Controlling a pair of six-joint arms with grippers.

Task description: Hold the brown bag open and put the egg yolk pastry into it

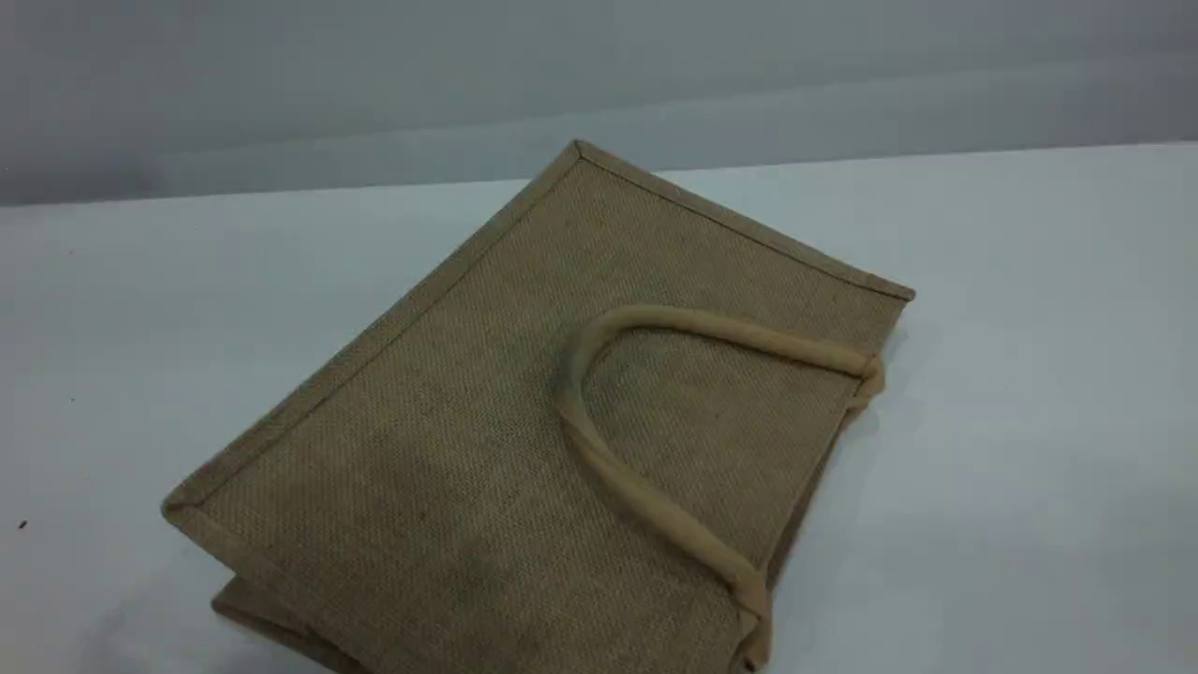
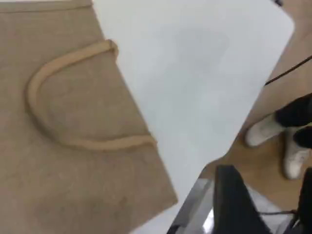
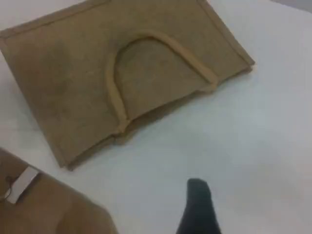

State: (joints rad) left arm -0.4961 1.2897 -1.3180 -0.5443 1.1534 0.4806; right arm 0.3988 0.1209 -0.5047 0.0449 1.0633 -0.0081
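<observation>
The brown bag [image 1: 449,440] lies flat on the white table [image 1: 1029,421], its beige loop handle [image 1: 625,479] folded back onto its upper side. The mouth edge, on the scene's right, lies closed. In the left wrist view the bag [image 2: 73,185] and its handle [image 2: 32,97] fill the left half. A dark fingertip [image 2: 229,195] of my left gripper shows low right, off the bag. From the right wrist camera the bag [image 3: 63,83] lies ahead, and my right gripper [image 3: 197,207] hangs over bare table, nothing in it. The egg yolk pastry is out of view.
In the left wrist view the table edge [image 2: 253,112] runs diagonally, with wooden floor and a person's white shoes [image 2: 265,129] beyond it. A brown surface with a white tag [image 3: 22,183] fills the right wrist view's lower left corner. Neither arm shows in the scene view.
</observation>
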